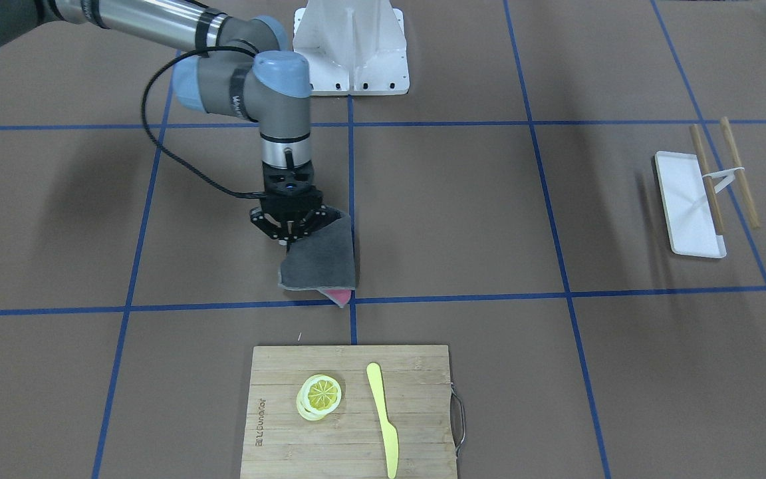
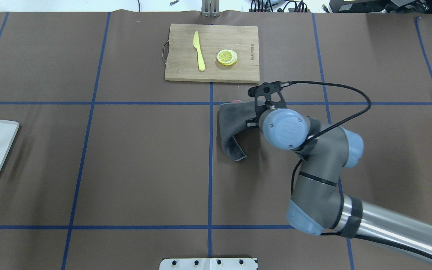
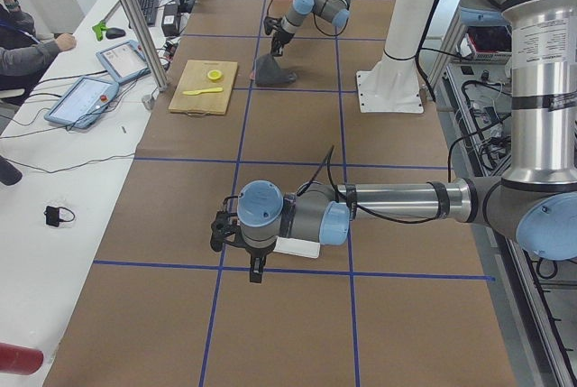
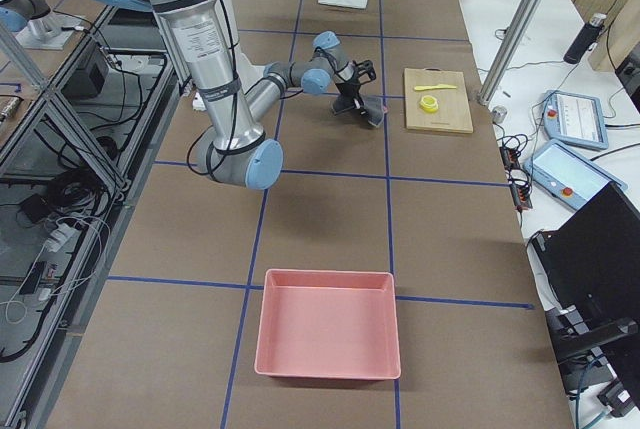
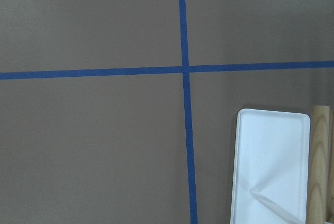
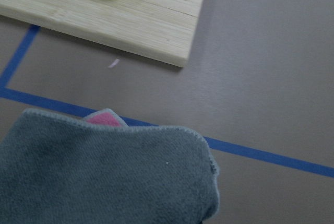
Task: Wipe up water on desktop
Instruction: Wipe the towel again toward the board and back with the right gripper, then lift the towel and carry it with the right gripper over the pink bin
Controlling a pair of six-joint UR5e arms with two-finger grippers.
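The brown desktop (image 1: 456, 219) is crossed by blue tape lines. I cannot make out any water on it. My right gripper (image 1: 288, 236) points down and is shut on one edge of a grey cloth (image 1: 320, 259) with a pink underside. The cloth's lower end rests on the desktop by a tape crossing. From overhead the cloth (image 2: 231, 123) hangs to the left of my right wrist. It fills the bottom of the right wrist view (image 6: 104, 177). My left gripper (image 3: 257, 270) hovers over the desktop near the white tray (image 3: 297, 247); I cannot tell whether it is open or shut.
A bamboo cutting board (image 1: 423, 399) with lemon slices (image 1: 320, 396) and a yellow knife (image 1: 383, 416) lies just beyond the cloth. The white tray (image 1: 685, 206) with wooden sticks (image 1: 739, 173) is at the robot's left end. A pink bin (image 4: 328, 324) stands at the right end.
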